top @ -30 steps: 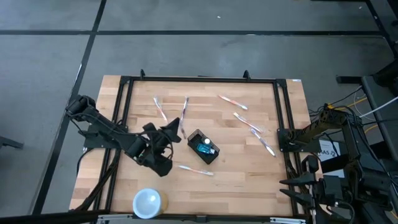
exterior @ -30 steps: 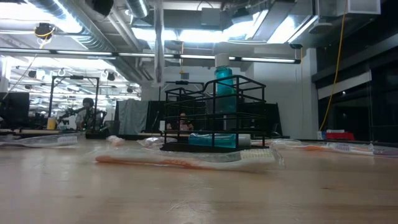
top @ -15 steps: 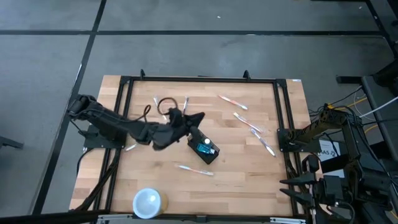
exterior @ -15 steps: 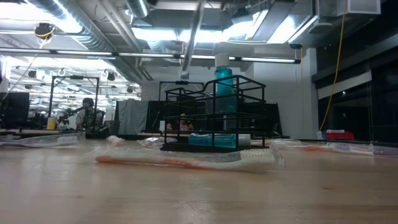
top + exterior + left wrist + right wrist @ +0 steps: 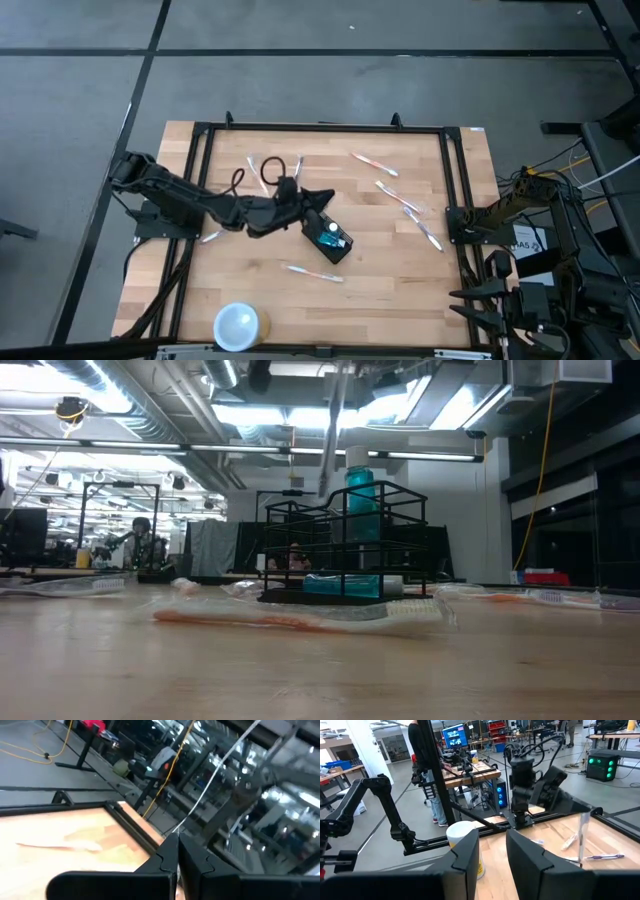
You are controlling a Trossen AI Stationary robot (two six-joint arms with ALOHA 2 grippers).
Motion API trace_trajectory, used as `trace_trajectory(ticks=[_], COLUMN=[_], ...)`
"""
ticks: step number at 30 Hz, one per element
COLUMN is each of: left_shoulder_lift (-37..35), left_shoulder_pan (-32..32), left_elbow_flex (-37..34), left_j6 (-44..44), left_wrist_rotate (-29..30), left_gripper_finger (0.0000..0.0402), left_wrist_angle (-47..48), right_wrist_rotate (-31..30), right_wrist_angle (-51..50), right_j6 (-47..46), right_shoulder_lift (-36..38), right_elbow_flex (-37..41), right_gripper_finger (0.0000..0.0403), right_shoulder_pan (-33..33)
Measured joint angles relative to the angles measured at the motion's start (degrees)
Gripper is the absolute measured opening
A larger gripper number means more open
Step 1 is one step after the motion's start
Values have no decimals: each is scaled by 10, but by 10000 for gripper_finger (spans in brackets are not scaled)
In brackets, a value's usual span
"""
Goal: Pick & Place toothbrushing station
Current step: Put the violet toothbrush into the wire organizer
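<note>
Left hand (image 5: 322, 196), closed on a toothbrush (image 5: 335, 422), hovers just beside the caddy (image 5: 327, 236).

**Even light from above, soft focus down low**

The high view is evenly lit — the wooden table (image 5: 400, 290) reads clean, with only faint shadow under the left arm (image 5: 190, 205). In the low view, bright ceiling strip lights (image 5: 250, 415) glare, the near tabletop is blurred, and the toothbrushing station (image 5: 345, 545) stands dark against them. The left wrist view is smeared with motion blur — the right wrist view is sharp and bright
</note>
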State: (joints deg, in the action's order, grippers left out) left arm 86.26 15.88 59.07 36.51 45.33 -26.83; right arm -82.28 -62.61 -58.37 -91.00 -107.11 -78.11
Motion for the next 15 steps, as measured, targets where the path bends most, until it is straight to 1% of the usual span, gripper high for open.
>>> trace_trajectory(ticks=[4,8,12,15], left_shoulder_lift=[4,4,9,11], left_shoulder_pan=[7,6,7,7], left_elbow_flex=[0,0,0,-13], left_j6=[2,19,27,53], left_wrist_rotate=[23,26,28,33], left_gripper_finger=[1,1,1,1], left_wrist_angle=[8,31,36,32], right_wrist_rotate=[-2,-2,-3,-4], right_wrist_angle=[0,0,0,0], right_j6=[-10,-15,-17,-19], right_shoulder_lift=[0,0,0,0], right_elbow_flex=[0,0,0,0], right_gripper_finger=[100,100,100,100], right_shoulder_pan=[0,0,0,0])
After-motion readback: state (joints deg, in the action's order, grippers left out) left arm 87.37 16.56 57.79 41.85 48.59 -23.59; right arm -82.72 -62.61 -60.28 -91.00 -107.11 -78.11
